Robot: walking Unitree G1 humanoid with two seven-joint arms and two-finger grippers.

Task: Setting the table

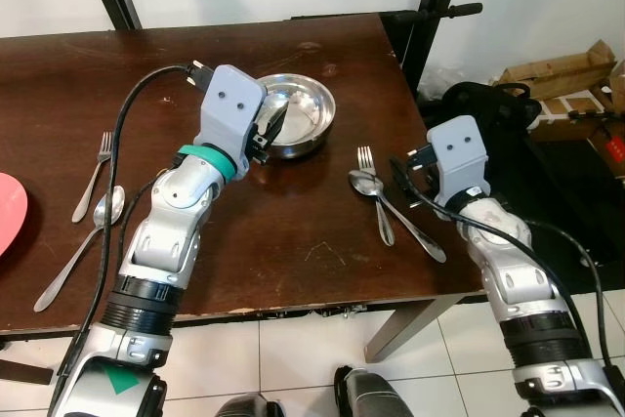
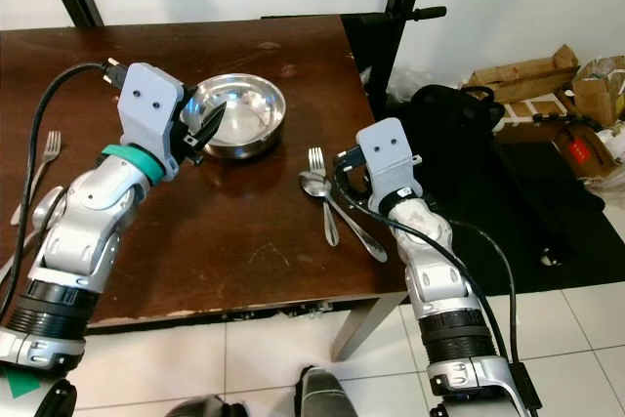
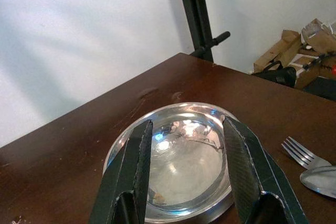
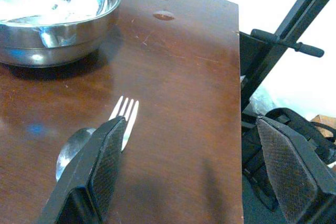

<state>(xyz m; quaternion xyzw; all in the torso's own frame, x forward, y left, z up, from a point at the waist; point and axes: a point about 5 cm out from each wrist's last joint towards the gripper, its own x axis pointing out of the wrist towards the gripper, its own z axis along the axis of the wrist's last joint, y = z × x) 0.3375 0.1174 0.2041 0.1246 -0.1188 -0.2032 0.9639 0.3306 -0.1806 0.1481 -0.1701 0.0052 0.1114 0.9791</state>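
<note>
Dark wooden table [image 1: 293,231] on white tile floor [image 1: 293,358]; both grippers, left gripper [image 3: 186,171] and right gripper [image 4: 194,166], released, steel bowl [image 1: 298,114] ahead.

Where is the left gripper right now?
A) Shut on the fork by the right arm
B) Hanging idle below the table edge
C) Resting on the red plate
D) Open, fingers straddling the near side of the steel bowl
D: the left gripper is open, and the left wrist view shows its two black fingers spread over the near side of the steel bowl, gripping nothing.
</note>
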